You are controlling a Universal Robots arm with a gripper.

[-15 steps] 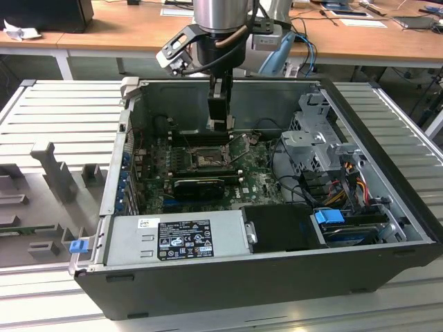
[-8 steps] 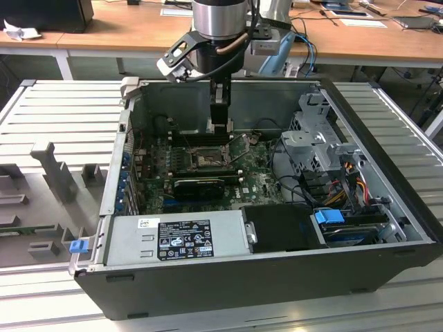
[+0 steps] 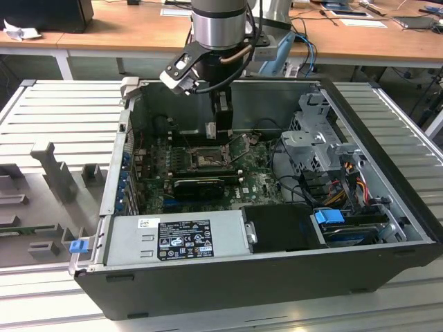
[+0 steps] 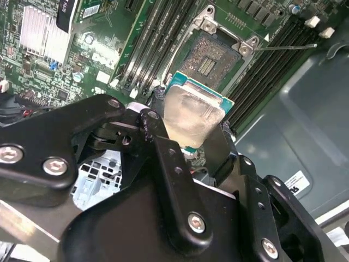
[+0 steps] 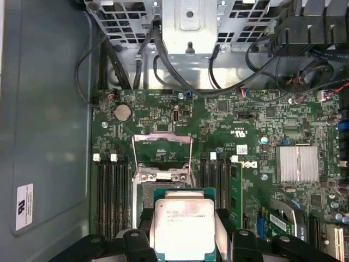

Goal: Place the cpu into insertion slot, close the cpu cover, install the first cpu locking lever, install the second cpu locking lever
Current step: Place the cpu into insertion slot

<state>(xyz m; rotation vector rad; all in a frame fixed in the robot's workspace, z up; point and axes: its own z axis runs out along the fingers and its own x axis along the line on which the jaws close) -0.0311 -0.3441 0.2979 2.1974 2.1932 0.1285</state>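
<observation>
The arm (image 3: 220, 24) reaches straight down from above, its wrist vertical and the black claw (image 3: 221, 128) pointing downward. In the second wrist view its fingers (image 4: 220, 148) clamp the cpu (image 4: 192, 115) by two opposite edges.

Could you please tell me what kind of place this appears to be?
Probably a robotics lab or workshop: an open computer case sits on a ribbed metal bench, with cluttered wooden desks behind and a robot arm above.

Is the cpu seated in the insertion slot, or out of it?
Out. The gripper holds the cpu off the board; the insertion slot lies bare in the second wrist view.
</observation>
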